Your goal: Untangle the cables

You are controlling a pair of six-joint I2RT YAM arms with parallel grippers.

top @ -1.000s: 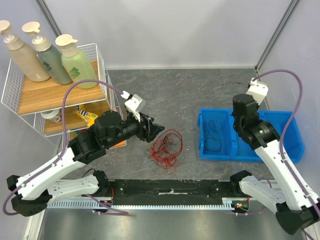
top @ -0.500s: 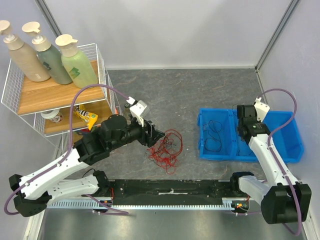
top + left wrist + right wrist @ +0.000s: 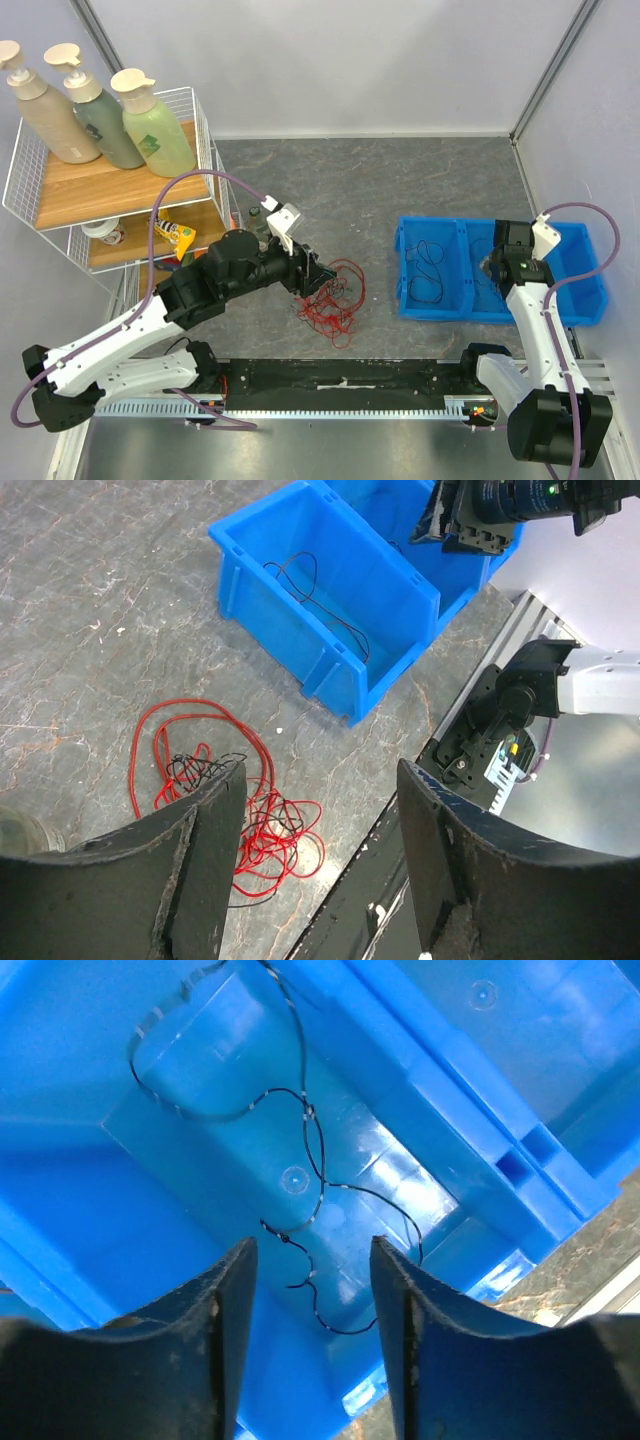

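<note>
Left arm: toward 2 o'clock.
Left gripper: jaws wide, empty.
Right arm: toward 12 o'clock.
Right gripper: jaws parted, empty.

We are in a robotics lab test cell. Plain white panels on aluminium posts box in a grey tabletop. Two robot arms stand at a slotted rail, beside a blue parts bin and a wire rack of pump bottles.

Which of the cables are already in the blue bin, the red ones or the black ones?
Black ones: two loose strands lie in the blue bin. All red cables sit tangled on the table beside the left hand.
</note>
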